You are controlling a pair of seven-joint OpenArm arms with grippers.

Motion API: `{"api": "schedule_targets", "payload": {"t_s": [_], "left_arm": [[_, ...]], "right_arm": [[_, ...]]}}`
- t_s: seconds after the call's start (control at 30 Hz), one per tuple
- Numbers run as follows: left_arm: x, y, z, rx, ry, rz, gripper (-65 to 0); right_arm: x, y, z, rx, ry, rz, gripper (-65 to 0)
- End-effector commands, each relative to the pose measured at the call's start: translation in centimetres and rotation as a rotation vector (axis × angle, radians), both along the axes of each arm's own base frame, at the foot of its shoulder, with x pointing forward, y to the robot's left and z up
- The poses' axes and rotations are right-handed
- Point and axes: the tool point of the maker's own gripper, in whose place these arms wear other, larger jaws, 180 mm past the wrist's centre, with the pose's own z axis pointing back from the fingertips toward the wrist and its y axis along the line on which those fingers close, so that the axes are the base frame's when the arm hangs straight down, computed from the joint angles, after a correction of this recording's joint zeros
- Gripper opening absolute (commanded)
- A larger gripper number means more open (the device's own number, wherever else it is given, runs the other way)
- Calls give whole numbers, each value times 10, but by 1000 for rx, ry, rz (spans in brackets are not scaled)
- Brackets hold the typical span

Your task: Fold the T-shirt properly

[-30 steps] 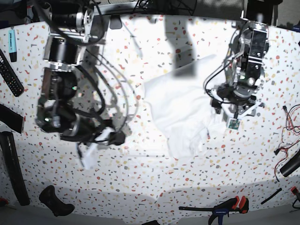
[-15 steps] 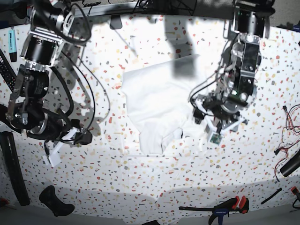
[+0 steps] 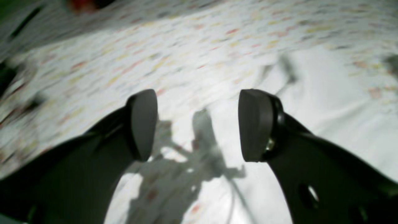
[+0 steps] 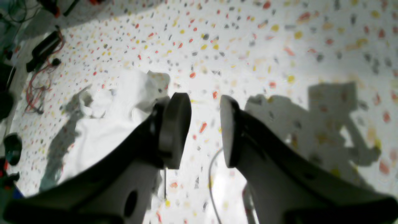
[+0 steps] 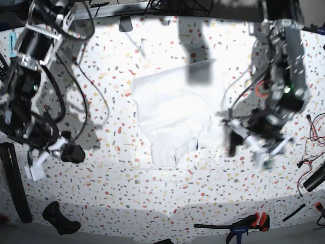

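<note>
Lying rumpled near the middle of the speckled tabletop [image 5: 167, 198], the T-shirt [image 5: 175, 109] spreads as a loose white patch with a notch in its near edge and a dark shadow block across its far corner. The left arm [image 5: 284, 76] comes down along the base view's right side, bent at the wrist so that the left gripper [image 5: 251, 147] is held high just off the shirt's near-right edge; that part is motion-blurred in the base view. From the left wrist camera the left gripper [image 3: 197, 124] has its jaws spread wide with nothing between them, the dark pads [image 3: 255, 124] framing white cloth and the arm's own shadow on it, with speckled table beyond. The right arm [image 5: 28, 86] hangs down the base view's left side, well apart from the shirt, its cables looping beside it, and the right gripper [image 5: 38, 165] ends over bare table near the left edge. In the right wrist view the right gripper [image 4: 203, 130] has its jaws standing a narrow gap apart, empty, with speckled surface showing through the gap; the T-shirt [image 4: 102, 124] lies off to the side past one finger [image 4: 174, 127], not touching it.
</note>
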Motion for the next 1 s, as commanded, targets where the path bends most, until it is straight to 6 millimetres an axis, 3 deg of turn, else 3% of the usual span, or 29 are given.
{"api": "schedule_targets", "payload": {"t_s": [0.0,0.2,0.37,0.5,0.6,0.73,0.87,0.97], "left_arm": [[-3,12,11,18,-40,16,-259],[-73,72,-37,48,158,48,-259],[-143,99,-56,-15,301,69,-259],[-195,99,-55,-13,384,26,-259],[-240,82,-63,-15,531,-88,-259],[-294,64,-72,-104,674,-145,-259],[-312,62,-85,-177,651,-139,-259],[-323,68,-124,-207,688,-91,-259]], "right_arm": [[-5,-4,11,-12,-40,1,-445],[-69,-30,-12,-124,40,-44,-445],[-127,-44,-21,-187,110,-81,-445],[-177,-54,-29,-239,199,-106,-445],[-218,-59,-40,-280,302,-111,-445],[-294,-48,-63,-269,520,-93,-445],[-352,-27,-83,-185,686,-99,-445],[-377,-15,-108,-138,781,-84,-445]]}}
